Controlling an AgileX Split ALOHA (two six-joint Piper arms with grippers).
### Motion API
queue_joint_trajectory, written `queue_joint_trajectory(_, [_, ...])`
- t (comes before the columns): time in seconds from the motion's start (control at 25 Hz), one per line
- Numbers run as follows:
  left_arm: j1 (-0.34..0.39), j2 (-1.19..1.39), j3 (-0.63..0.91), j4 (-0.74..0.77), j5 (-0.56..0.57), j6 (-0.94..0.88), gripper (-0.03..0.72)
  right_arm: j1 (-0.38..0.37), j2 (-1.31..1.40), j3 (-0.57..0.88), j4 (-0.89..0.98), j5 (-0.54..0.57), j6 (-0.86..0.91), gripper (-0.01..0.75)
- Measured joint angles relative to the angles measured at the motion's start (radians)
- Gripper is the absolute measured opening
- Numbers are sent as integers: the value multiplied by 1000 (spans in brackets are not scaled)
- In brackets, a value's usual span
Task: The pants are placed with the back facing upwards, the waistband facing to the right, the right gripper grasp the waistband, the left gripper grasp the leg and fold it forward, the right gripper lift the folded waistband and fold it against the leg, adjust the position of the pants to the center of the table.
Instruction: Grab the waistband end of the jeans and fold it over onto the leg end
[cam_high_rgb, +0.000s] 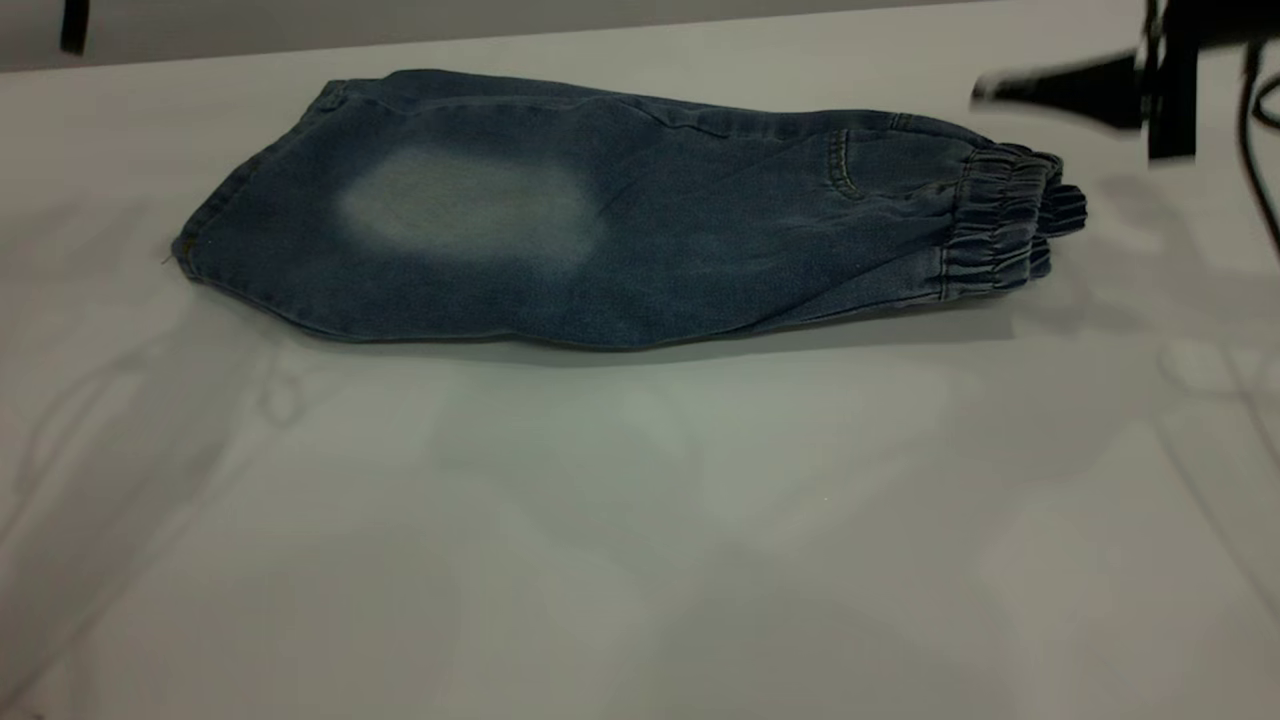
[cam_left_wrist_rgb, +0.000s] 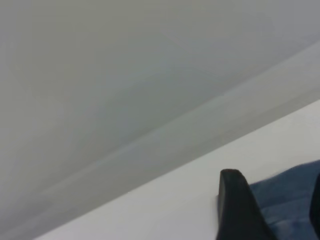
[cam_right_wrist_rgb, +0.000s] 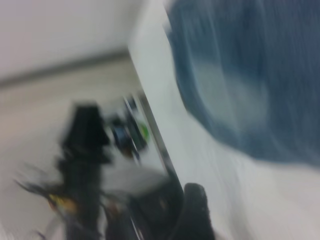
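The pants (cam_high_rgb: 620, 220) lie folded lengthwise on the white table (cam_high_rgb: 640, 500), towards its back, with a plain side and a pale faded patch on top. The ruffled waistband (cam_high_rgb: 1000, 220) points right. The leg with the print is hidden. My right gripper (cam_high_rgb: 990, 92) hovers above and just behind the waistband, clear of the cloth and blurred. In the right wrist view the pants (cam_right_wrist_rgb: 250, 75) fill much of the upper right. My left gripper (cam_left_wrist_rgb: 274, 187) is outside the exterior view; in its wrist view it stands open over the denim (cam_left_wrist_rgb: 292, 200) near the table's back edge.
A black arm part (cam_high_rgb: 75, 25) shows at the top left edge. Black cables (cam_high_rgb: 1262, 150) hang at the right edge. Beyond the table's edge stands dark equipment (cam_right_wrist_rgb: 85, 150). Bare tabletop stretches in front of the pants.
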Motion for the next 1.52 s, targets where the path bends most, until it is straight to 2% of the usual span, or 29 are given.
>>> queue_joint_trajectory(0.2, [-79, -88, 40, 0, 47, -1, 330, 54, 0, 120, -34, -64, -76, 497])
queue_joint_trajectory(0.36, [-125, -160, 77, -2, 56, -11, 330, 50, 1, 207, 31, -126, -164, 497])
queue_joint_trajectory(0.64, [-221, -262, 108, -6, 163, -14, 330, 50, 2, 211, 65, -232, -224, 497])
queue_joint_trajectory(0.92, [-312, -282, 108, -5, 171, -14, 330, 50, 7, 211, 112, -278, -238, 497])
queue_joint_trajectory(1.24, [-328, -282, 108, -10, 169, -14, 330, 50, 108, 208, 160, -246, -292, 497])
queue_joint_trajectory(1.52, [-328, -281, 107, -9, 185, -14, 330, 50, 160, 141, 160, -208, -346, 497])
